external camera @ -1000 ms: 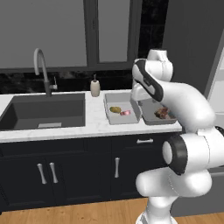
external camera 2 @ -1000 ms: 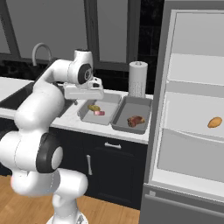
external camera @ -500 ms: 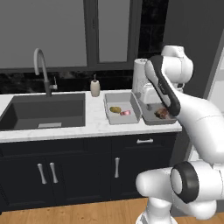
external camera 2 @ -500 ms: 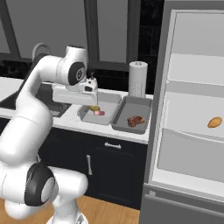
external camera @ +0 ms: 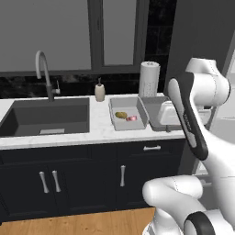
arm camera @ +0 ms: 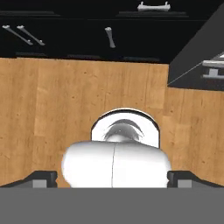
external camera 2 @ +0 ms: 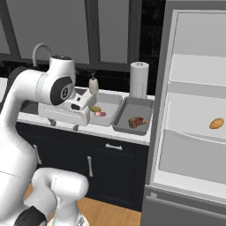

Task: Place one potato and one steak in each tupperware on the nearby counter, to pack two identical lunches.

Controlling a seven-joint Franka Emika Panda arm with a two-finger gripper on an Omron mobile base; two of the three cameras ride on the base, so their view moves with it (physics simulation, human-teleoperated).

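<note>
Two grey tupperware trays sit side by side on the white counter [external camera: 101, 125]. The left tupperware [external camera 2: 108, 102] holds a potato [external camera 2: 93, 108] and a pink steak [external camera 2: 100, 114]. In the right tupperware [external camera 2: 141, 110] lies a brown steak [external camera 2: 137, 122]. Another potato [external camera 2: 216, 123] rests on a shelf of the open fridge [external camera 2: 194, 145]. My gripper [external camera 2: 64, 126] hangs open and empty in front of the counter edge, left of the trays, pointing down. In the hand view its fingertips [arm camera: 42, 177] stand wide apart over the wooden floor.
A dark sink [external camera: 46, 117] with a faucet [external camera: 43, 69] lies left of the trays, with a soap bottle [external camera: 99, 92] behind. A paper towel roll [external camera: 149, 78] stands behind the right tray. Black cabinets [external camera: 82, 179] run below the counter.
The hand has drawn back from over the trays toward the counter's front edge and turned to face the floor. The jaws stayed open. Nothing on the counter moved.
</note>
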